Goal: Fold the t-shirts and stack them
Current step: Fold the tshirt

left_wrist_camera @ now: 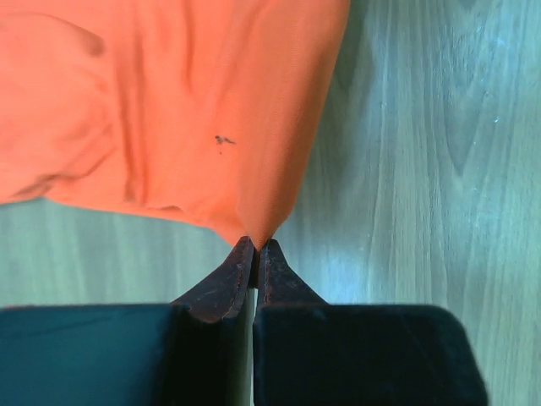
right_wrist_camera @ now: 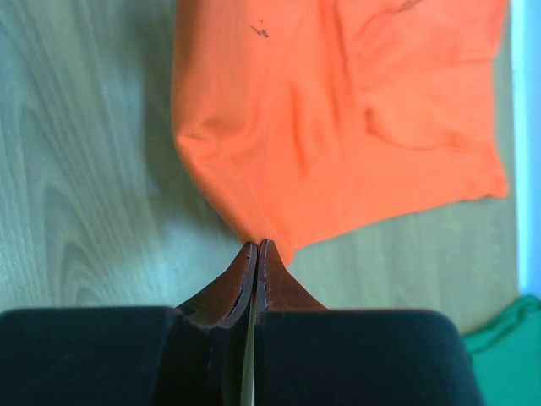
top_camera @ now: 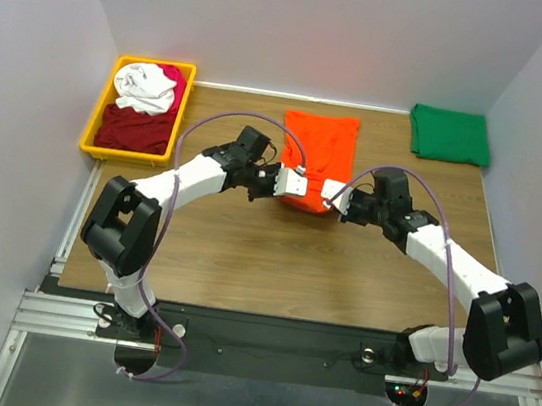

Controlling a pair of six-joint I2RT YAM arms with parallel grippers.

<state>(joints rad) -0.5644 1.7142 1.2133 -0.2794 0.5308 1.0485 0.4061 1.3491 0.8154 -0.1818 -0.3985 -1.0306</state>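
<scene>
A bright orange t-shirt lies folded lengthwise on the wooden table, its near end lifted. My left gripper is shut on its near left corner; the left wrist view shows the cloth pinched at the fingertips. My right gripper is shut on the near right corner; the right wrist view shows the cloth running into the closed tips. A dark green t-shirt lies folded at the back right, its edge also showing in the right wrist view.
A yellow bin at the back left holds a white shirt, a magenta one and a dark red one. Grey walls close in the table on three sides.
</scene>
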